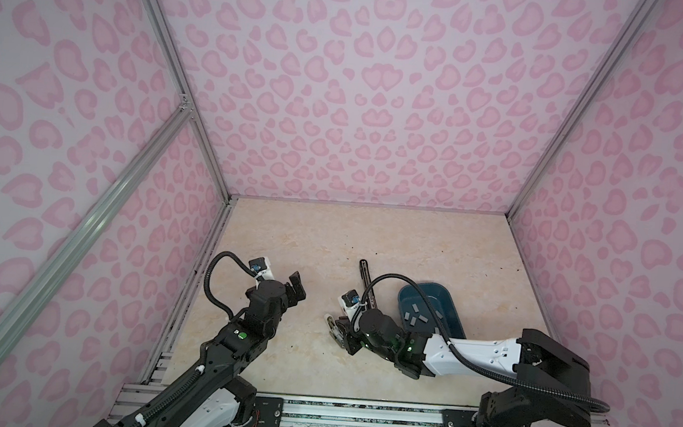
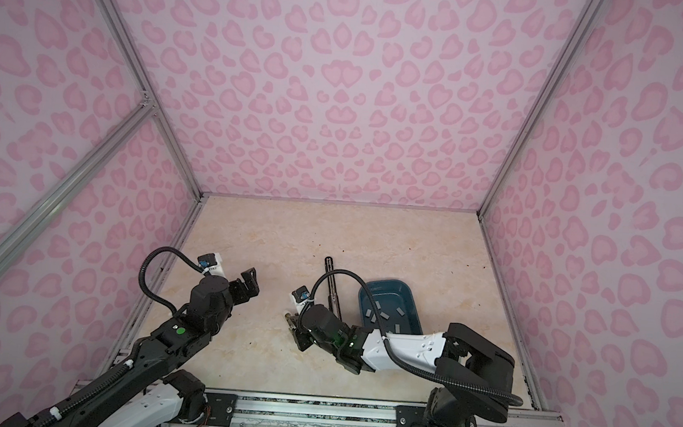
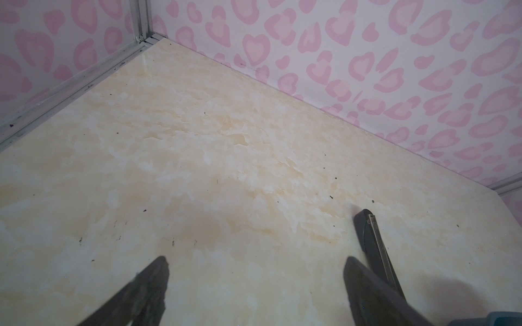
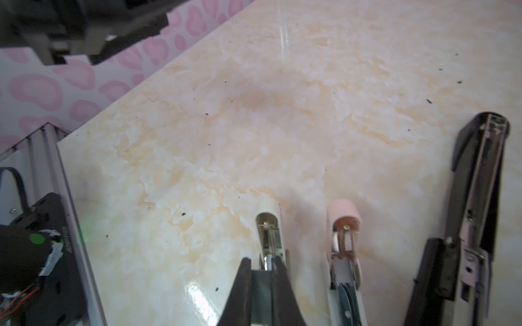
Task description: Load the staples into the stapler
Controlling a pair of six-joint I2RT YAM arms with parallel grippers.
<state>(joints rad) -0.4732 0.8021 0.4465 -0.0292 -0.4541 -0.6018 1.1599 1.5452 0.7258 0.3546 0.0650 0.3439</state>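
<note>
My right gripper (image 1: 337,331) (image 4: 262,261) is low over the table's middle, shut on a grey strip of staples (image 4: 261,285). The strip's tip sits at the metal channel of a small white stapler (image 4: 269,231) (image 1: 330,321) lying folded open. A small pink-tipped stapler lies alongside. More staples (image 1: 415,314) (image 2: 382,311) lie loose in a blue tray (image 1: 430,285) behind my right wrist. My left gripper (image 1: 297,289) (image 3: 258,282) hovers open and empty to the left, its fingers (image 3: 152,282) wide apart.
A long black stapler (image 1: 365,277) (image 4: 474,197) (image 3: 370,237) lies open between the white stapler and the tray. Pink patterned walls close in the marble-look table (image 1: 308,241) on three sides. A metal rail (image 1: 357,416) runs along the front edge.
</note>
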